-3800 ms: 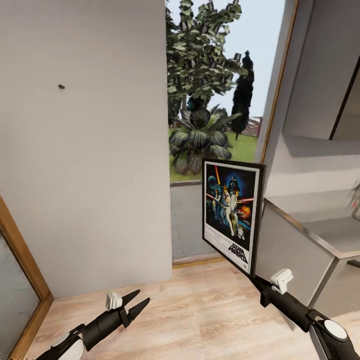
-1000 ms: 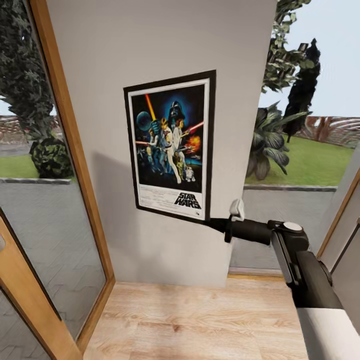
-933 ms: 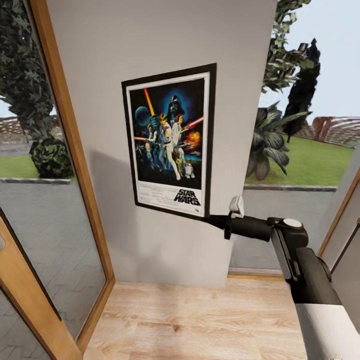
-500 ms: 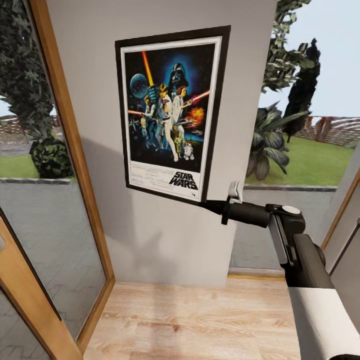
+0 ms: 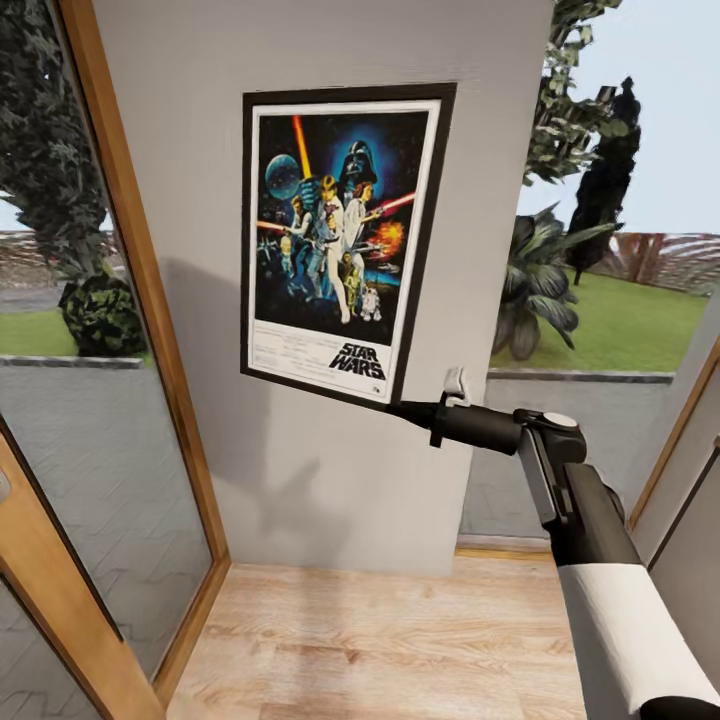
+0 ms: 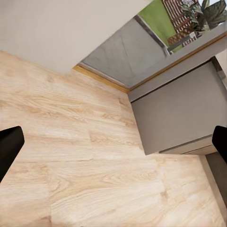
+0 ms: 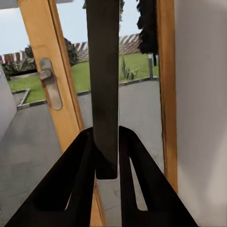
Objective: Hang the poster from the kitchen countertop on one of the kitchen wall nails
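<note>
Clamping the lower right corner of the poster (image 5: 340,240), the right gripper (image 5: 398,409) holds the thin, rigid black frame in front of the matte grey wall (image 5: 300,480), beside the wooden door frame (image 5: 150,330). Hanging step; no nail is visible. Next: settle, then release. The left gripper's (image 6: 113,142) jaws stand apart above the plank floor (image 6: 85,179).

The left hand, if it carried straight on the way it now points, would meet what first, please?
Most likely the wooden floor: the left hand, fingers spread wide, looks down on bare planks. The grey cabinet lies off to one side, though depth is hard to judge.
</note>
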Available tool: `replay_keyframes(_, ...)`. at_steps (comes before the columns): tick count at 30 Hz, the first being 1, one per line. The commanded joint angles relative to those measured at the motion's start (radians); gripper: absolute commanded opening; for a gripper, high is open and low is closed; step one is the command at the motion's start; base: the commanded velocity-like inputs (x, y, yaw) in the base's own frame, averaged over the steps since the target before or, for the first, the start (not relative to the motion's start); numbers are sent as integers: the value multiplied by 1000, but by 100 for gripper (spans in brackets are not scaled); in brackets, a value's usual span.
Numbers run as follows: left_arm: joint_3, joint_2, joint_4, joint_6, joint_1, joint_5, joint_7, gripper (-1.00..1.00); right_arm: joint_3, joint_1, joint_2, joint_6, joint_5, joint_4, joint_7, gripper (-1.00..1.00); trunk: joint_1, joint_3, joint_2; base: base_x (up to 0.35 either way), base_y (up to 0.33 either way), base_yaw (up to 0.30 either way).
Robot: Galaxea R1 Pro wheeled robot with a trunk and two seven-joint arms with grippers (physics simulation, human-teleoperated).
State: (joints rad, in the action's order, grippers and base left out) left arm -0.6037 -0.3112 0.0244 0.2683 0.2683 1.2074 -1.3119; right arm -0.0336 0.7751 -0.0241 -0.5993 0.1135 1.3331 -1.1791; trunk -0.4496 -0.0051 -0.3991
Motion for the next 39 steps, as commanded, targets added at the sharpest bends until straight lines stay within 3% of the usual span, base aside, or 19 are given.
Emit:
replay_keyframes(1,-8,0,0,6,0,8,-1,100,0,4,0,-10,8,-12,-3,-100,0,-1,-1,0,0,0)
replay_keyframes(12,-8,0,0,6,0,8,-1,100,7,22,1,-10,9,-32,-11,-100,0,-1,-1,0,0,0)
replay_keyframes(17,-8,0,0,6,0,8,-1,100,67,25,-1,-10,9,-32,-12,-100,0,-1,-1,0,0,0)
replay_keyframes(20,-8,0,0,6,0,8,-1,100,83,25,-2,-9,9,-32,-13,-100,0,-1,-1,0,0,0)
replay_keyframes(33,-7,-2,0,6,0,8,-1,100,93,26,-11,-8,9,-29,-14,-100,0,-1,-1,0,0,0)
replay_keyframes(39,-7,-2,0,6,0,8,-1,100,93,29,-45,-7,9,-25,-16,-100,0,-1,-1,0,0,0)
